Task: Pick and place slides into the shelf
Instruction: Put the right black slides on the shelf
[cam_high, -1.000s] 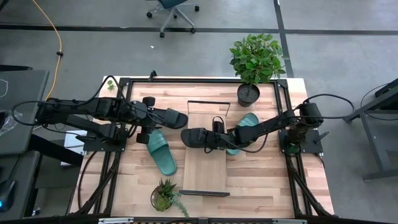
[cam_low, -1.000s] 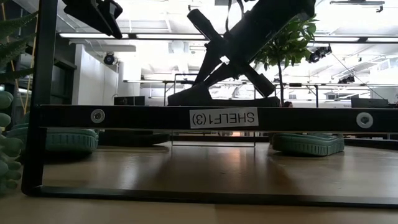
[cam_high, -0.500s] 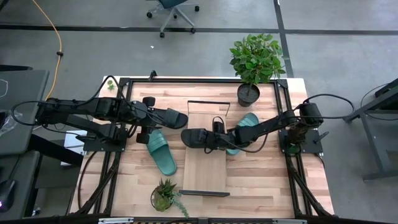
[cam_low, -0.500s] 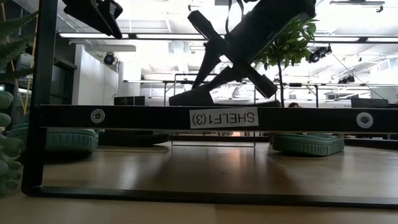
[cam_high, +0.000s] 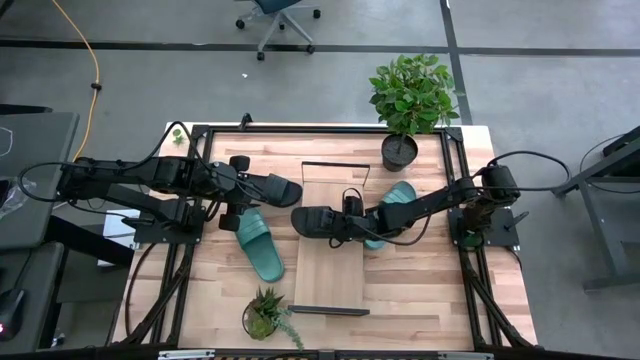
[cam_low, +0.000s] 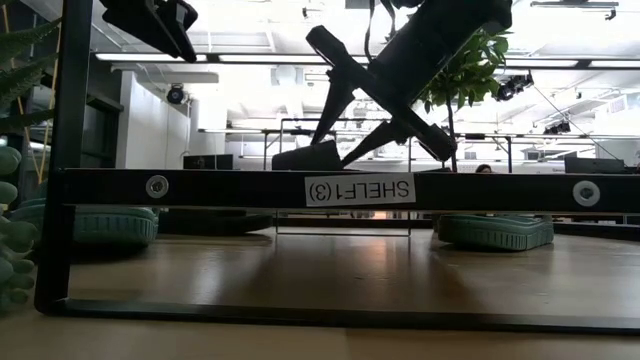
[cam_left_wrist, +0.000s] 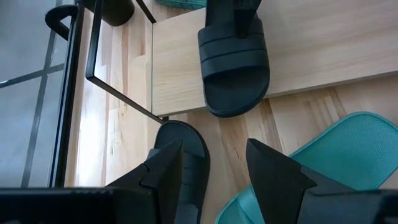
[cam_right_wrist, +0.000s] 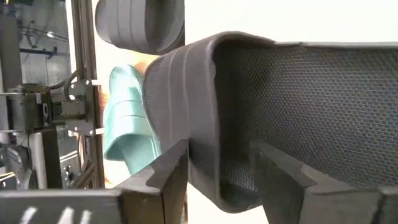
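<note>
My right gripper (cam_high: 347, 215) reaches in from the table's right and is letting go of a black slide (cam_high: 315, 220) on the light-wood shelf (cam_high: 330, 270). The slide also shows in the left wrist view (cam_left_wrist: 233, 62). My left gripper (cam_high: 240, 190) is open and hovers over the second black slide (cam_high: 275, 188), which lies flat on the table beside the shelf's left edge. One teal slide (cam_high: 258, 243) lies left of the shelf. The other teal slide (cam_high: 398, 198) lies right of it, partly under my right arm. My right gripper is letting go of the black slide's ribbed strap (cam_right_wrist: 199, 143) at its edge, with one finger (cam_right_wrist: 165, 171) outside the strap and the other (cam_right_wrist: 277, 171) between strap and footbed. The fingers slant down from the table's right. The slide (cam_low: 310, 155) rests on the shelf board.
A tall potted plant (cam_high: 408, 100) stands at the far edge, right of the shelf. A small succulent (cam_high: 265, 315) stands near the front edge, left of the shelf. The shelf's black end rails (cam_low: 360, 188) stand at its near and far ends.
My right gripper has gone down a little toward the shelf with the black slide. In the low view less of the slide now shows above the shelf's near rail.
</note>
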